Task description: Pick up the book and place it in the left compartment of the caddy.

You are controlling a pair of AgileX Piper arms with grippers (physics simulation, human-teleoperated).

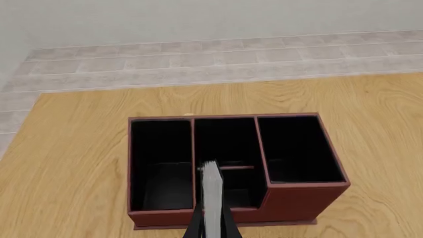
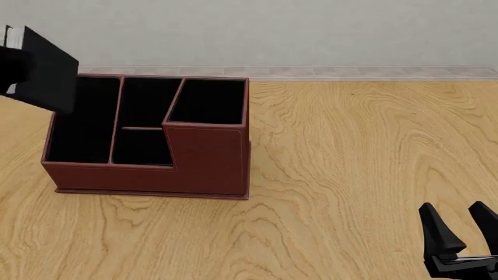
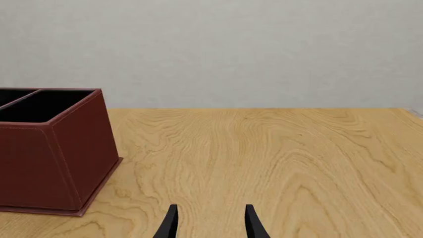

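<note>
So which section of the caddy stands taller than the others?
The square section at the caddy's right end; its walls rise above the long left compartment and middle cells.

Three views, caddy (image 2: pixel 155 157) shared

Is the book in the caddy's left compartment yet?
Not yet. The book is held in the air over the left compartment; the slot looks empty.

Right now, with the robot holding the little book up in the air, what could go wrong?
The book is held by the left gripper above the caddy. In the left wrist view its white edge lines up nearer the middle cells than the left compartment, so it could drop into the wrong slot. It also looks tilted in the front view, so it might catch on a divider or the rim.
</note>
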